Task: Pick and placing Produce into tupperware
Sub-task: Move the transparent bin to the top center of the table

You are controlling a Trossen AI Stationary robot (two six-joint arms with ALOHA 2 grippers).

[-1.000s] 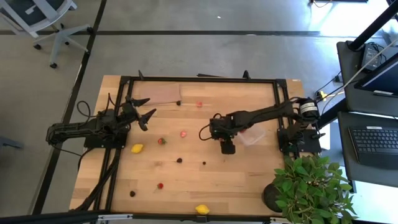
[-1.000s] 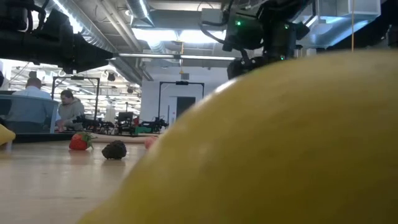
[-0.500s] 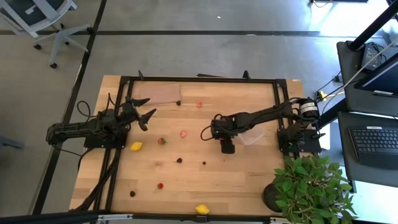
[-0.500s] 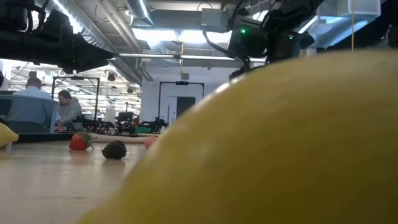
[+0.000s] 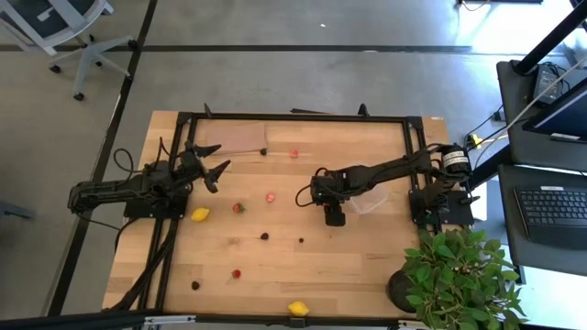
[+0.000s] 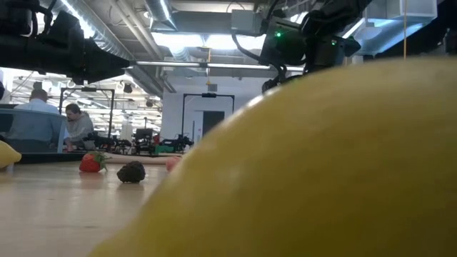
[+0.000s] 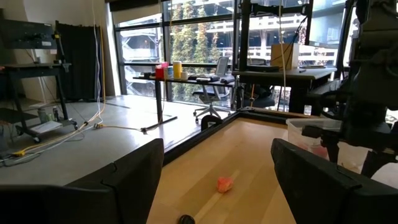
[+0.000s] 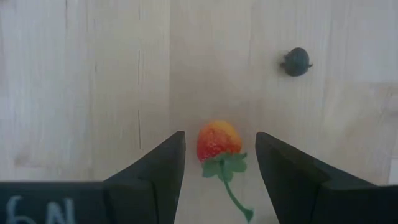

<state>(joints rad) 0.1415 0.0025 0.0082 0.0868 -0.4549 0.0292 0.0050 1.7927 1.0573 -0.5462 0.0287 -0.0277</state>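
presently, the left gripper is waiting at the left side of the table, fingers spread and holding nothing, unchanged over the last second. to its right, loose produce is lying scattered: a lemon, a strawberry, a second strawberry, dark berries and another lemon at the near edge.

further right, the right gripper is reaching leftward from the tupperware, which is sitting at centre-right beside that arm. over the past second the wrist has shifted slightly toward the near side; the change is small. in the right wrist view its fingers are spread, with a strawberry lying on the wood between them, apparently not yet touched, and a dark berry well apart.

judgement: the arm is lining up on this fruit; closing and lifting are outstanding. the tub contents are unclear, though something pinkish is showing through its wall in the left wrist view.
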